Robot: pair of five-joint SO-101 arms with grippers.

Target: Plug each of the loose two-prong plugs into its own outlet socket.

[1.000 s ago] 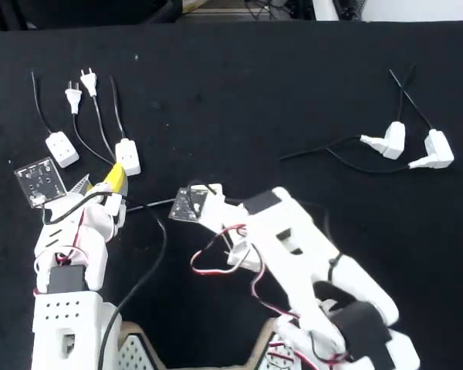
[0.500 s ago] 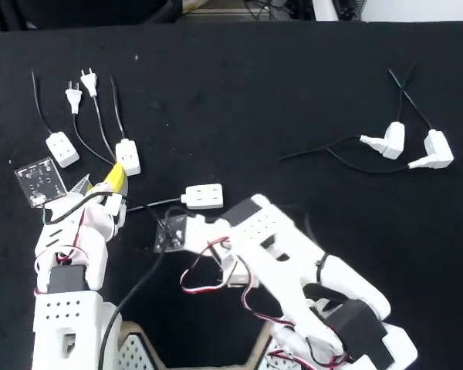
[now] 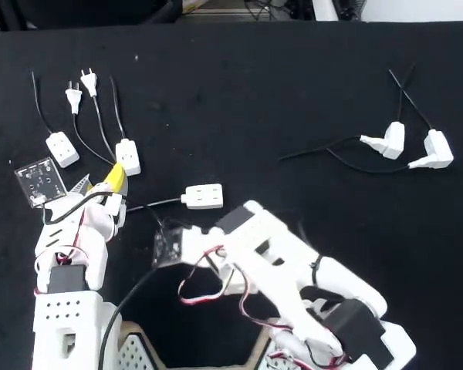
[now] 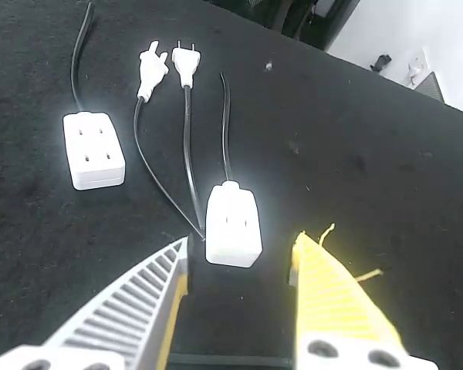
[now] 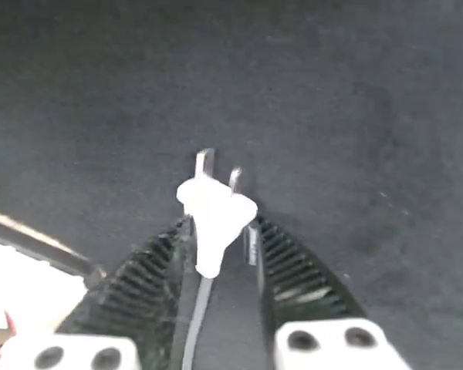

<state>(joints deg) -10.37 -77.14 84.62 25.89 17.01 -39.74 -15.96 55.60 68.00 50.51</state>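
Matt black table (image 3: 293, 69), smooth white plastic plug (image 5: 214, 212) (shiny metal prongs (image 5: 204, 160))

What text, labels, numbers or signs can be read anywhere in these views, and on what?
No text can be read.
The plug in the right hand: plain white, no print seen.
The sockets: plain white, no print seen.
The board by the left arm: pale marks, too small to read.
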